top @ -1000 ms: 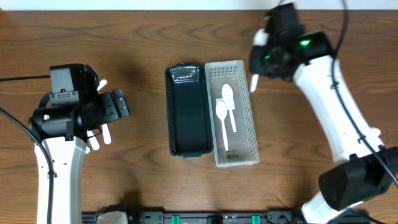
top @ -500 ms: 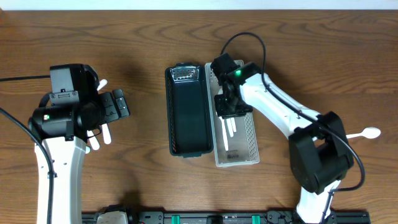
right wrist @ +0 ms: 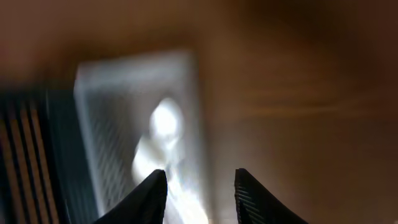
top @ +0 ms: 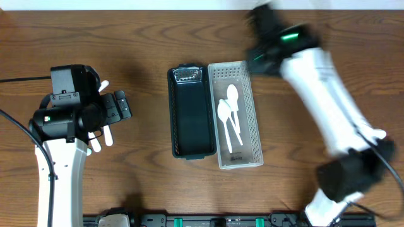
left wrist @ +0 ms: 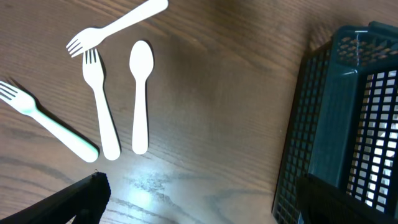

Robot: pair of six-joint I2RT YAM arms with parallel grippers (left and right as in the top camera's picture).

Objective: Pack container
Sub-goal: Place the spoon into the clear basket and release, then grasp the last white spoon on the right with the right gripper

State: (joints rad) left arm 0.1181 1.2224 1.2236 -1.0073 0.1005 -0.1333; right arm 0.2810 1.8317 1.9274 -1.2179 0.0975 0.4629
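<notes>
Resting on the brown wood table (top: 126, 38), dark basket (top: 191, 120) beside white basket (top: 255, 129); left tool (top: 120, 106) wide, right tool (right wrist: 200, 186) parted, empty

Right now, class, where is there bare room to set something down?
Bare wooden tabletop between the left gripper and the dark plastic mesh basket, itself empty. Crowded: the white mesh basket with white plastic spoons, and white plastic forks near the left gripper.

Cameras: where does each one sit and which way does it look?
Overhead: above the table, facing down at the dark basket, white basket, left arm and right arm.
Left wrist: on the left arm, looking down at forks and a spoon; open left claw shows.
Right wrist: on the right arm, blurry, looking down at the white basket; right claw shows.
Shared: overhead and right wrist both see the spoons.
</notes>
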